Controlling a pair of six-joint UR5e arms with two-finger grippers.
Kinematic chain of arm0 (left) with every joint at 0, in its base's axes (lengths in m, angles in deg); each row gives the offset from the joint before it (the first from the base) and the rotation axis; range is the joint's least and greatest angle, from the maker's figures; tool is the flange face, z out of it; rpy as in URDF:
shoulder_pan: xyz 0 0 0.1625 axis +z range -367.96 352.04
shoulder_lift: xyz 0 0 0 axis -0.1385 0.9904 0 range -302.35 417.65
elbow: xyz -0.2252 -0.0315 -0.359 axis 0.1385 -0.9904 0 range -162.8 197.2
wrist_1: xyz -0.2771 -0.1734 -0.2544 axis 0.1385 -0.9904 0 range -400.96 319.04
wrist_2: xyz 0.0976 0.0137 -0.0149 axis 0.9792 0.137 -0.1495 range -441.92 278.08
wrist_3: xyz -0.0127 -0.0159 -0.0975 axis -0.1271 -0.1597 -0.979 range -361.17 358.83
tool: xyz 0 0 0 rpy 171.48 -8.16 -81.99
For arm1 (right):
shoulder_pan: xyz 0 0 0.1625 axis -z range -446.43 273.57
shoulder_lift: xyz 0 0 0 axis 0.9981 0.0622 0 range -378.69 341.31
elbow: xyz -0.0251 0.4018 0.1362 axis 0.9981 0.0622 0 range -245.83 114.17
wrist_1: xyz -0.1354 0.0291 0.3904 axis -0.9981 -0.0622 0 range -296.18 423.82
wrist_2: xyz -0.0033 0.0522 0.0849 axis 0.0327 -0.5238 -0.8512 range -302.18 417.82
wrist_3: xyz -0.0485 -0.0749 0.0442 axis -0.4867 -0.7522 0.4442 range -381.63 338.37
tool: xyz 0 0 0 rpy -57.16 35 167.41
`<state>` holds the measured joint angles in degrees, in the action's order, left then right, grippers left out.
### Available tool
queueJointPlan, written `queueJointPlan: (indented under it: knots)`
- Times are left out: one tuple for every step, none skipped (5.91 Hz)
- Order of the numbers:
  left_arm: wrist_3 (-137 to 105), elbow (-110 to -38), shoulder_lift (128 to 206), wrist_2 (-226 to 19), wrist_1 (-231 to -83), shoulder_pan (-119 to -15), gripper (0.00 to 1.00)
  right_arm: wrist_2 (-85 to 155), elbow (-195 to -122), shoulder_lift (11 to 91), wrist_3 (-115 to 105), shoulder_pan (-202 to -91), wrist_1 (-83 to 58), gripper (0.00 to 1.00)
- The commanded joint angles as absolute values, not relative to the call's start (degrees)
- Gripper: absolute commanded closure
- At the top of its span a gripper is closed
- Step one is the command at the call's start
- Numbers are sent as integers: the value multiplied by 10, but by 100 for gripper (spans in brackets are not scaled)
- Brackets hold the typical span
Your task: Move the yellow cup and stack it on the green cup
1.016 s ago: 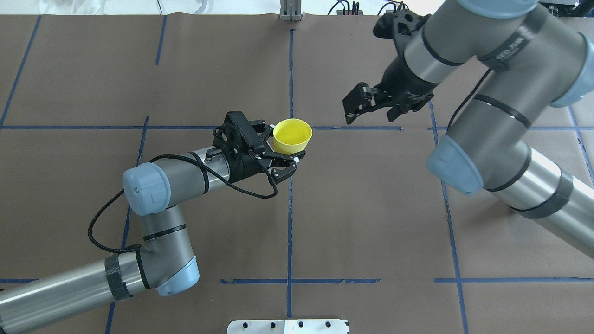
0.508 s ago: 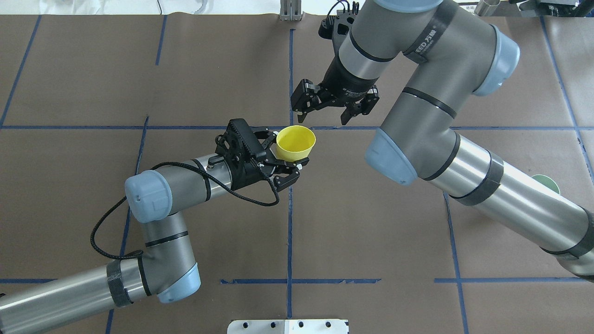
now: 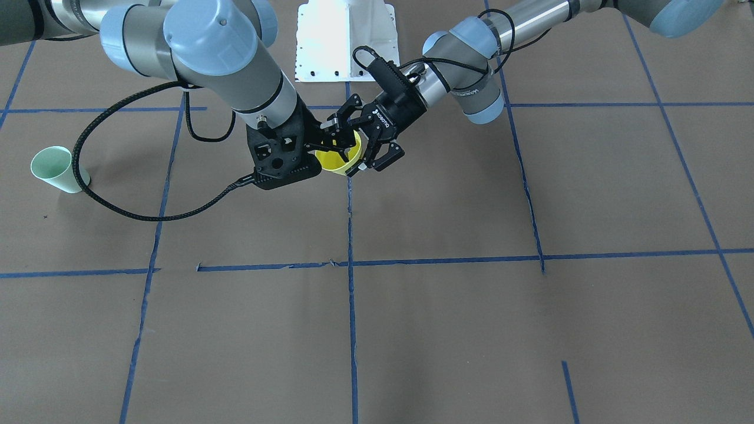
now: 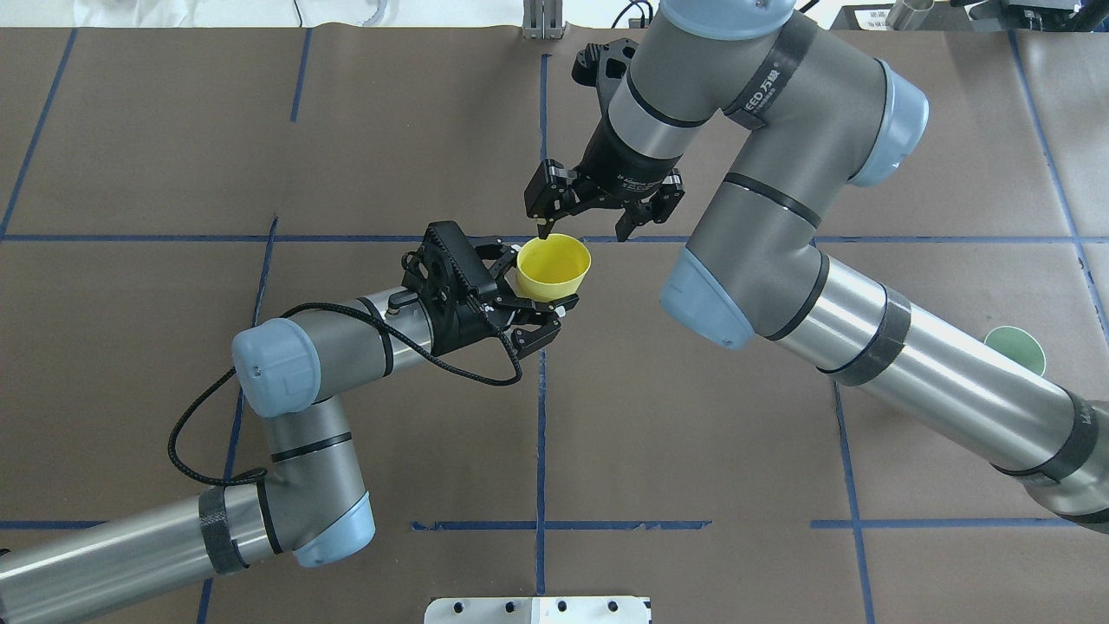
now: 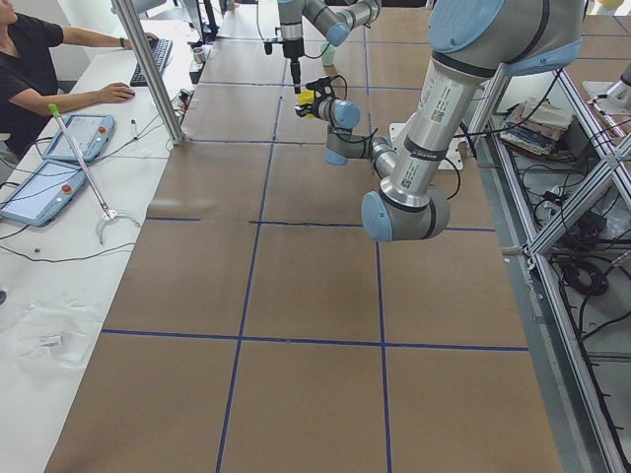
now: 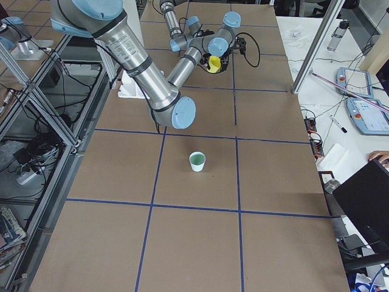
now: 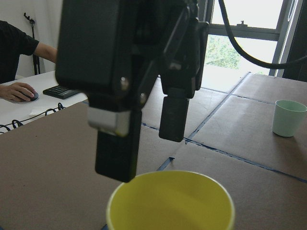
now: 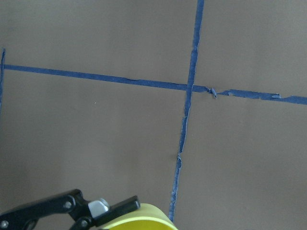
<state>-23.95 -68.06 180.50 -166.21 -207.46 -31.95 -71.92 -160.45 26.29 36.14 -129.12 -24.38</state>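
In the overhead view, the left gripper (image 4: 530, 290) has its fingers grasping the yellow cup (image 4: 554, 264) by the lower wall, mouth upward, over the middle of the bench (image 4: 693, 433). The right gripper (image 4: 581, 232) hangs just beyond the cup's far rim. Its fingers are released and spread wide, with one fingertip at the rim and the other off to the side. The green cup (image 4: 1015, 347) shows partly from behind the right arm (image 4: 910, 364), well apart from the yellow cup. In the front-facing view, the yellow cup sits tilted between the two grippers, and the green cup stands alone near the view's left edge, beside a looping black cable (image 3: 147, 215). In the exterior left view, both grippers are far off and too small to read. In the exterior right view, the green cup stands upright, mouth up, inside a square of blue tape lines (image 6: 237, 176). In the left wrist view, the yellow rim fills the lower edge, the right gripper's two fingers hang separated just above it, and the green cup stands on the bench at right. In the right wrist view, only a sliver of yellow rim shows at the bottom edge, with one left finger beside it.
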Motion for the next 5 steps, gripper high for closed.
queueJointPlan:
  knots:
    - [-239,-681,1804,-1661,-2075,-320,42,-721,-1606,267,357,-1285,-235,4]
    - [-239,-681,1803,-1661,-2075,-320,40,-721,-1606,274,356,-1278,-225,4]
    - [-239,-681,1803,-1661,-2075,-320,40,-722,-1606,276,356,-1276,-220,4]
    - [-239,-681,1803,-1661,-2075,-320,39,-721,-1606,280,355,-1270,-220,5]
    - [-239,-681,1803,-1661,-2075,-320,39,-720,-1607,282,343,-1265,-220,12]
